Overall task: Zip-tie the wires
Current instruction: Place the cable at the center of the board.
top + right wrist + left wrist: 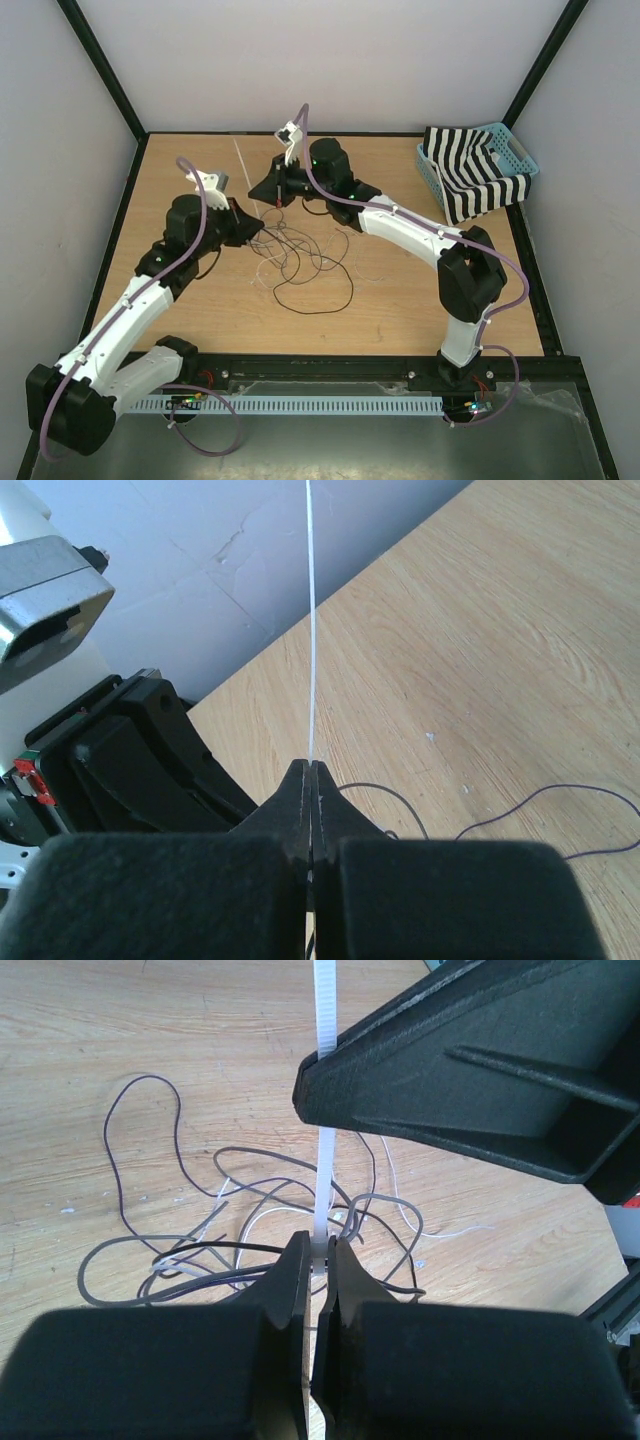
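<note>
The wires [305,262] lie in a loose dark tangle of loops on the wooden table's middle. The zip tie [243,165] is a thin whitish strip slanting from the tangle's left edge toward the back wall. My left gripper [254,222] is shut on the zip tie's lower end [320,1256], well above the wires [200,1250]. My right gripper [266,194] is shut on the strip [311,630] a little higher up, close to the left gripper's body [130,760]. In the left wrist view the strip [324,1170] runs up behind the right gripper's black finger [470,1070]. A few wire loops [540,805] show beside the right jaws.
A blue basket [520,152] holding a black-and-white striped cloth [470,175] sits at the back right corner. Pale walls enclose the table on three sides. Both arms' bases are bolted to a black rail [330,370] along the near edge.
</note>
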Robot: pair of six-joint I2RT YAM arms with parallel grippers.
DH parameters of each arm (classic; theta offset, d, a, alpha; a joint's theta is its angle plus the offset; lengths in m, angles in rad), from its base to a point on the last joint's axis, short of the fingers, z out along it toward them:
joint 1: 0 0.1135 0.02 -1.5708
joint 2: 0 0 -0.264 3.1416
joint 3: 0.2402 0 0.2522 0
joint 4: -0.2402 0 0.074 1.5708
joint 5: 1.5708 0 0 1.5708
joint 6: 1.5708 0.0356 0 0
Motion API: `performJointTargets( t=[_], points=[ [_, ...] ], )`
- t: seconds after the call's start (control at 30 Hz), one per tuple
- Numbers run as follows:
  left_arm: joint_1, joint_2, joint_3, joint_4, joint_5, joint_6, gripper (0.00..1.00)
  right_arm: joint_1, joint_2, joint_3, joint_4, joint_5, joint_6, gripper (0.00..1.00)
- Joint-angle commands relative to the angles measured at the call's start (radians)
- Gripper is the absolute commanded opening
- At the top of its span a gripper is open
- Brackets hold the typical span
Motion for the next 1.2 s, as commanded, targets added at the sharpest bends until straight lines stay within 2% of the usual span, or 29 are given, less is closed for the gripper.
performJointTargets(
  t=[0.0,0.17,0.3,0.47,0.6,0.7,0.93,1.17],
  points=[
    [-0.025,0.012,-0.044,-0.075,0.019,-0.006,0.00,-0.008,-0.034,0.054,0.077,0.040,-0.016,0.00],
    [-0.025,0.000,-0.036,-0.075,-0.012,0.007,0.00,-0.006,-0.063,0.004,0.089,0.024,-0.008,0.00],
    [-0.024,-0.015,0.028,-0.077,-0.050,0.042,0.00,-0.004,-0.108,-0.106,0.155,0.015,0.025,0.00],
    [-0.024,-0.012,0.076,-0.022,-0.040,0.056,0.19,0.003,-0.139,-0.183,0.204,-0.007,0.068,0.00],
    [-0.024,-0.018,0.073,0.017,-0.025,0.050,0.28,0.008,-0.147,-0.198,0.213,-0.015,0.085,0.00],
    [-0.024,-0.024,0.068,0.032,-0.020,0.047,0.32,0.010,-0.151,-0.202,0.217,-0.015,0.088,0.00],
    [-0.025,0.003,0.059,0.065,-0.013,0.039,0.32,0.013,-0.153,-0.204,0.228,-0.021,0.107,0.00],
    [-0.025,0.052,0.043,0.130,0.012,0.025,0.13,0.013,-0.163,-0.218,0.256,-0.027,0.135,0.00]
  ],
)
